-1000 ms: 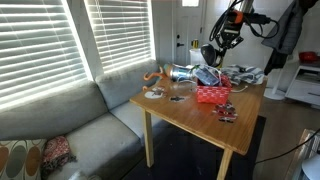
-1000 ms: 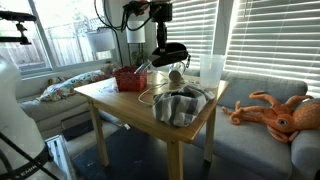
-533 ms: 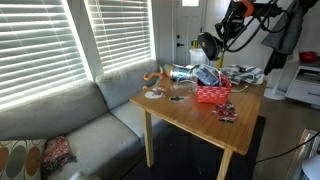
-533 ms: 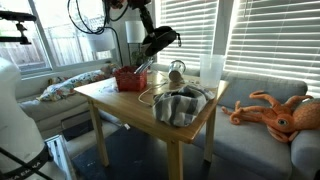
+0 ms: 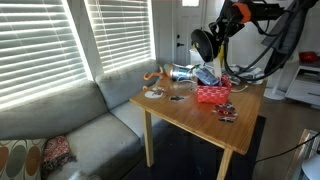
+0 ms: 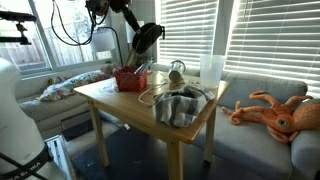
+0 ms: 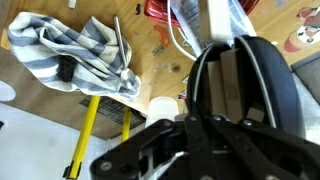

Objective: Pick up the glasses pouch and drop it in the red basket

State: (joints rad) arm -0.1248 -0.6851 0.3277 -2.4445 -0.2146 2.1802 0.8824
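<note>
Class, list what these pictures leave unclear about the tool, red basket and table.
1. Tool: shut on a dark object, which it partly hides in the wrist view.
2. Red basket: cut off by the wrist view's top edge; contents too small in both exterior views.
3. Small items near the basket: too small to name.

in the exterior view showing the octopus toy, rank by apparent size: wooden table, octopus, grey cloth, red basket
1. light wooden table
2. orange plush octopus, cut by the frame edge
3. crumpled grey striped cloth
4. small red perforated basket, farther back so true size unsure
</note>
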